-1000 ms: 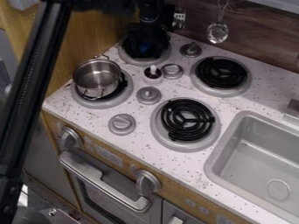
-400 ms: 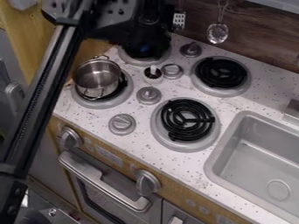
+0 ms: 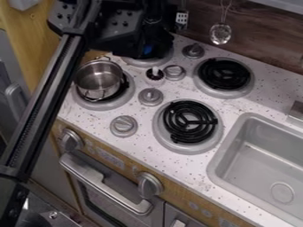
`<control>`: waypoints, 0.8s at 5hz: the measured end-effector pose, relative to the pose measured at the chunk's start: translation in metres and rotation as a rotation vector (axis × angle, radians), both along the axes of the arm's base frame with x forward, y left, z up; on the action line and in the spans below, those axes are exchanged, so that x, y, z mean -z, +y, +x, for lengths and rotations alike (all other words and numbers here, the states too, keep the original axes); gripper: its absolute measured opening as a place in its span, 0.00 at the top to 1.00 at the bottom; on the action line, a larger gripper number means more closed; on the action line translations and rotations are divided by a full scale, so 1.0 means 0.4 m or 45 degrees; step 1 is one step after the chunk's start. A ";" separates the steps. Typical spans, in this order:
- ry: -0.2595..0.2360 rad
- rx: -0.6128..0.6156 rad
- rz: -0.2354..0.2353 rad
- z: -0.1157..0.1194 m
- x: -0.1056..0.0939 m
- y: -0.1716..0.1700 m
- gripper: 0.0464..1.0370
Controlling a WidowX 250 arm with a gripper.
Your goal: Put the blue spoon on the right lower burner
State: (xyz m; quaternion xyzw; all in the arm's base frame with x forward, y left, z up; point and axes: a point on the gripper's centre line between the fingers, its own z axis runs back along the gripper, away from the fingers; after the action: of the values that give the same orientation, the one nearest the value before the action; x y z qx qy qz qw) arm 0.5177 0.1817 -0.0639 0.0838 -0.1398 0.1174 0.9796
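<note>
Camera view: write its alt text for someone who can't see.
Black robot arm over the upper left burner of a toy stove, a patch of blue near its end. A metal pot sits on the lower left burner; the right lower burner holds no spoon.

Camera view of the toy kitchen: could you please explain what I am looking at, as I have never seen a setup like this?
The view is from a fixed camera looking down at a slant. The black machine is a robot arm; its long bar crosses the left side, and its claw is at the upper left burner.

On the speckled counter are four burners. The lower left one holds a metal pot; the upper right and lower right ones show bare black coils. Round grey knobs sit between them, and a sink is at the right.

At the claw you can see a small blue patch. It may be the blue spoon meant for the lower right burner, but I cannot tell whether it is held.
</note>
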 end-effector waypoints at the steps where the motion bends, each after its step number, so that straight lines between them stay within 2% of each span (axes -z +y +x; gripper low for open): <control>1: 0.013 0.011 0.004 -0.001 0.006 -0.009 0.58; 2: 0.010 0.023 0.010 -0.006 0.004 -0.012 0.63; 3: 0.016 0.030 -0.027 -0.024 -0.004 -0.027 0.67; 4: -0.013 0.090 -0.046 -0.048 -0.021 -0.062 0.67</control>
State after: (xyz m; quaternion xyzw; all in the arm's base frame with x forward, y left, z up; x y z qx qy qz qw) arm 0.4984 0.1569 -0.0555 0.0605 -0.1457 0.0858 0.9837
